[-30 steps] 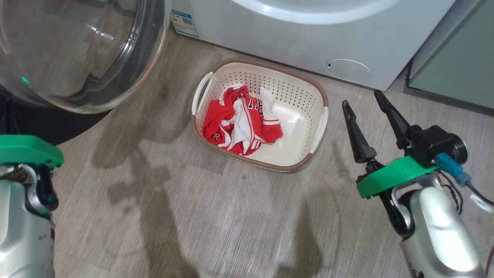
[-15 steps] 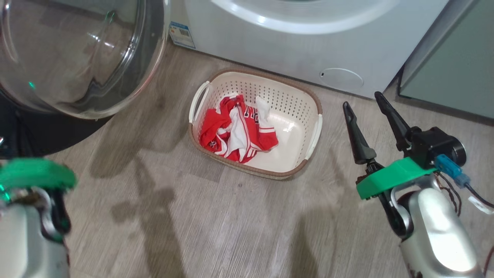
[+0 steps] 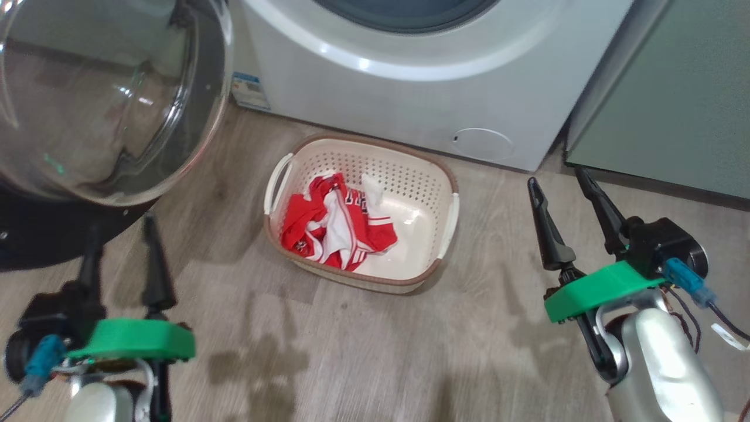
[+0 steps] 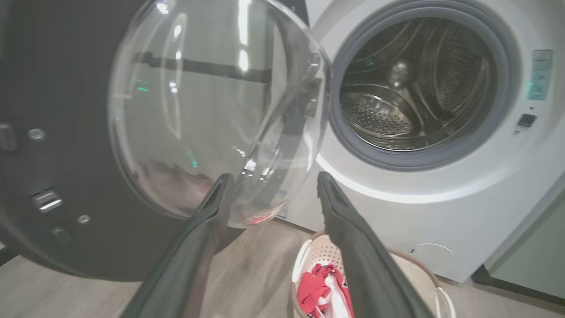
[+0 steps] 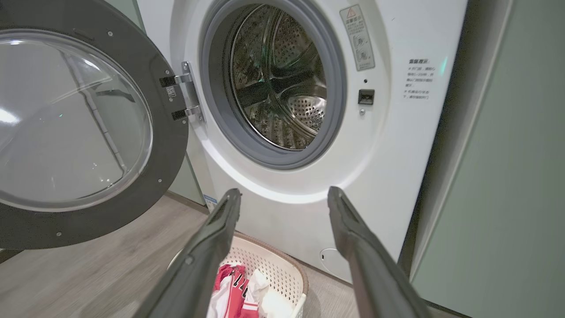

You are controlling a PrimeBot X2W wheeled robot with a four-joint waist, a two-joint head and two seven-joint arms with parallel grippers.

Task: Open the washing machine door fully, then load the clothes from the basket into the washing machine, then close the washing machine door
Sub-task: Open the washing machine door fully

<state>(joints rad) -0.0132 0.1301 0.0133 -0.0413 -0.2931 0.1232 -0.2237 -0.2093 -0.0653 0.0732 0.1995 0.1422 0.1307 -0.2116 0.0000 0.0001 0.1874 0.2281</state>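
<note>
The washing machine [image 3: 410,99] stands white at the top, its steel drum [image 5: 278,84] bare inside the grey gasket. The washing machine door [image 3: 99,99] is swung wide to the left, its glass bowl bulging over the floor. On the floor in front sits the cream basket [image 3: 410,155], with the red and white clothes [image 3: 334,225] bunched in its left half. My left gripper [image 3: 120,231] is open and empty, low at the left under the door. My right gripper [image 3: 556,177] is open and empty, right of the basket.
A grey-green cabinet [image 3: 674,88] stands right of the machine. A round flap [image 3: 483,145] and a blue sticker [image 3: 251,91] mark the machine's lower front. Wood-look floor [image 3: 375,351] lies between both arms and the basket.
The head camera has tilted up, so the basket sits lower in the picture. My left gripper has come into view with its fingers apart. The right arm has barely moved.
</note>
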